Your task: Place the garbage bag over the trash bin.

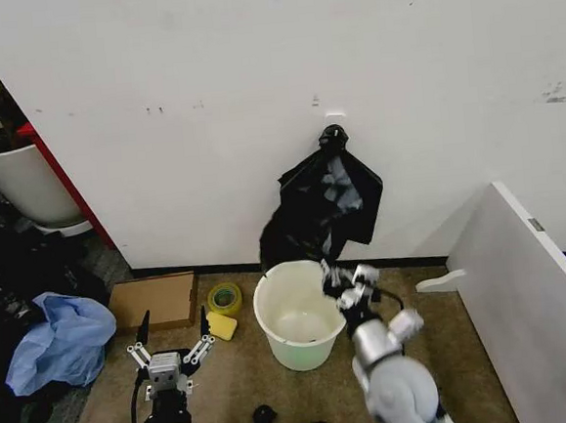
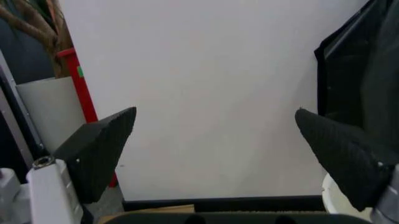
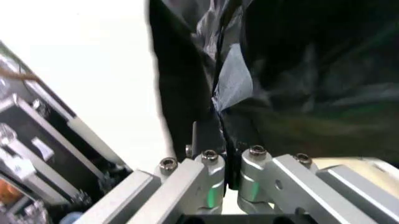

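Note:
The garbage bag point(image 1: 333, 196), glossy wrinkled black plastic, hangs on the white wall from a white hook, with its lower edge reaching toward the trash bin point(image 1: 270, 296). The bin is a cream-white bucket standing upright on the floor below it. My right gripper point(image 1: 339, 278) is just above the bin's right rim, shut on the bag's lower edge. In the right wrist view the bag point(image 3: 232, 84) runs down into the closed right gripper point(image 3: 231, 173). My left gripper point(image 1: 171, 346) is low on the left, open and holding nothing, and its pads point(image 2: 100, 149) stand wide apart.
A cardboard box point(image 1: 155, 300), a yellow tape roll point(image 1: 224, 297) and a yellow sponge point(image 1: 221, 325) lie left of the bin. A light blue plastic heap point(image 1: 62, 337) and a bigger white tub point(image 1: 16, 179) are at the far left. A white board point(image 1: 534, 290) leans at the right.

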### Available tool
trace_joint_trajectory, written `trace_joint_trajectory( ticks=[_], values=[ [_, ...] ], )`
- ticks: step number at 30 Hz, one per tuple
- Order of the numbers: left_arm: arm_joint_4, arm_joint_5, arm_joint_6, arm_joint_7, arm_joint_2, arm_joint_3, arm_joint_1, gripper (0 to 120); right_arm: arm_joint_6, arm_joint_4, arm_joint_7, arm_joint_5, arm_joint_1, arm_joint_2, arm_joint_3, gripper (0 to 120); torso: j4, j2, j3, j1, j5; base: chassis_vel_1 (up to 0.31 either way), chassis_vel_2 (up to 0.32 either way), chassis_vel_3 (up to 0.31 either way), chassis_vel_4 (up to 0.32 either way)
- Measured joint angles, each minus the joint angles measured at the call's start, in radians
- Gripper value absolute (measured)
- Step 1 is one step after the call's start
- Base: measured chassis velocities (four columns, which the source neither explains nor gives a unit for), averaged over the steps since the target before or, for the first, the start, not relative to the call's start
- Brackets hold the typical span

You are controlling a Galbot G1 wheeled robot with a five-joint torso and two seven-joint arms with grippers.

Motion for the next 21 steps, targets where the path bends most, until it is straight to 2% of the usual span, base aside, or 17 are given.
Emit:
trace_joint_trajectory(
  ticks=[12, 21],
  values=[
    [0.011, -0.017, 0.000, -0.001, 0.022, 0.005, -0.013, 100, 0.138, 0.022, 0.019, -0.299, -0.181, -0.032, -0.007, 0, 0.0000, 0.000, 0.000, 0.000, 0.0000, 0.000, 0.000, 0.000, 0.000],
    [0.012, -0.020, 0.000, -0.001, 0.034, 0.007, -0.016, 100, 0.189, 0.022, 0.055, -0.385, -0.264, -0.024, -0.002, 0, 0.0001, 0.000, 0.000, 0.000, 0.0001, 0.000, 0.000, 0.000, 0.000]
  ],
)
